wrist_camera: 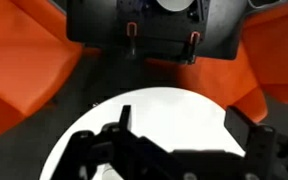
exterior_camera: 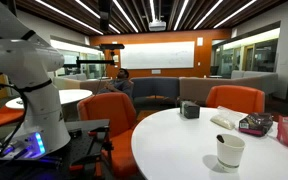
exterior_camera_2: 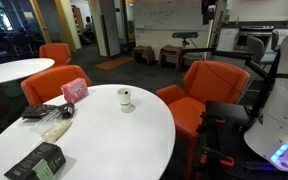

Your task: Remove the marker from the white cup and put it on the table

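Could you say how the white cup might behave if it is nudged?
The white cup looks small and light, so it would probably slide on the smooth table. Standing upright and narrower at its base, it might tip.

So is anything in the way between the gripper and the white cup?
An orange chair stands between the robot and the table. On the tabletop nothing visible blocks the white cup, so the gripper could probably reach over the chair.
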